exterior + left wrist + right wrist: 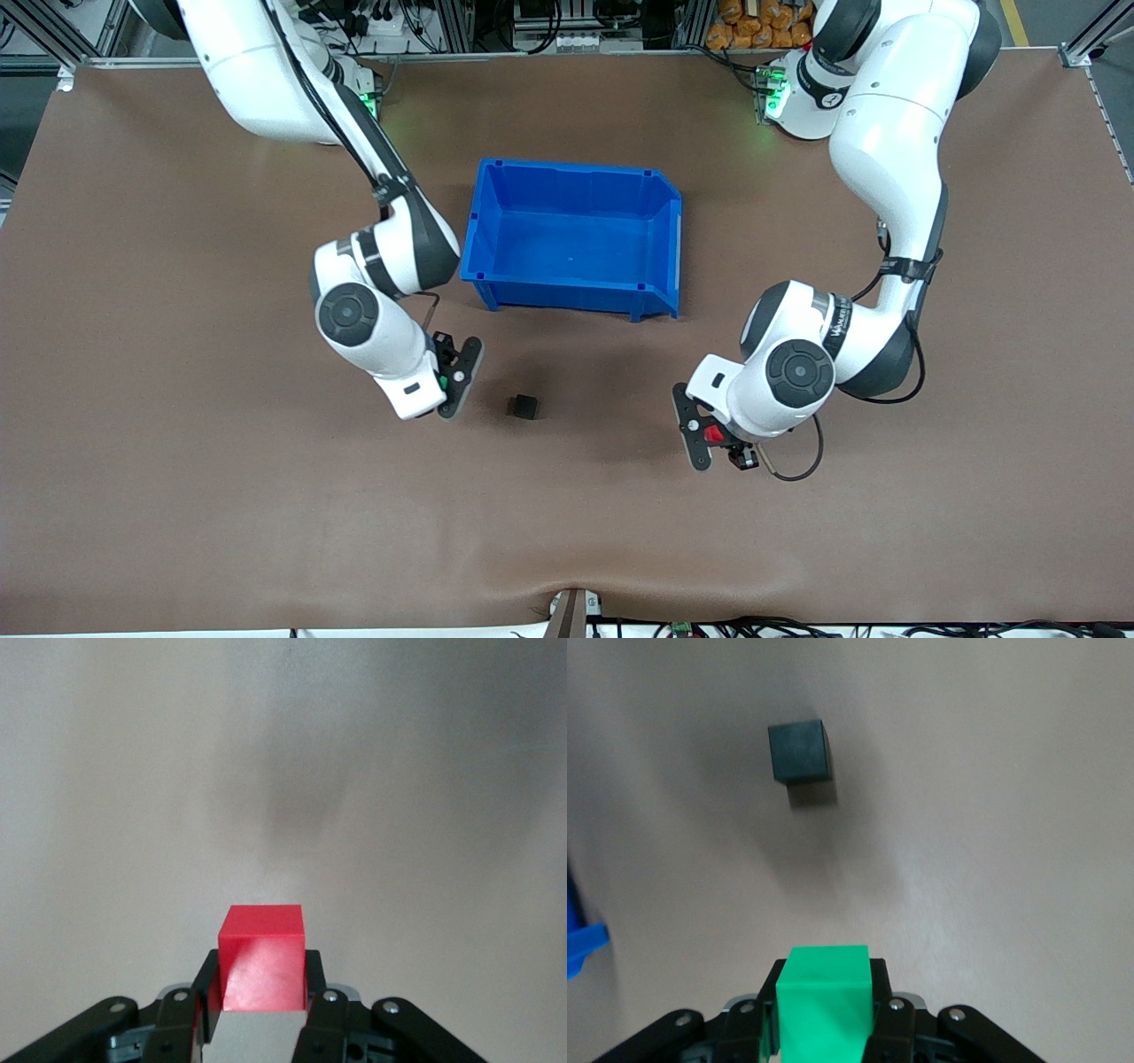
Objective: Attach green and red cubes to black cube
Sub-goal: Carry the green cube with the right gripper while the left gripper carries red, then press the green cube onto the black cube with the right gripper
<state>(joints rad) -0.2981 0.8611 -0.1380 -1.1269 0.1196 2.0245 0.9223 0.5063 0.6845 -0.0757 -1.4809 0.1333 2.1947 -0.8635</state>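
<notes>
— Brown matting covers the whole table (177, 496). Where does the black cube (522, 406) sit on it?

— It rests alone on the table, between the two grippers, much closer to the right gripper (452, 377) than to the left gripper (722, 440). In the right wrist view the black cube (799, 751) lies flat on the mat ahead of the fingertips, apart from them, with its shadow beside it.

— What does the right gripper carry?

— The green cube (824, 1005). Its fingers are clamped on two sides of it, and the cube pokes out past the tips. From the front only a sliver of green (441, 383) shows under the wrist.

— And the left gripper?

— It is closed on the red cube (262, 958), held the same way, with nothing but bare mat ahead of it. From the front, the red cube (714, 434) shows between the black finger mounts, toward the left arm's end of the table.

— Anything else around?

— A blue bin (576, 235) stands on the table between the two arms, farther from the front camera than the black cube and both grippers. One blue corner (580, 943) edges into the right wrist view.
</notes>
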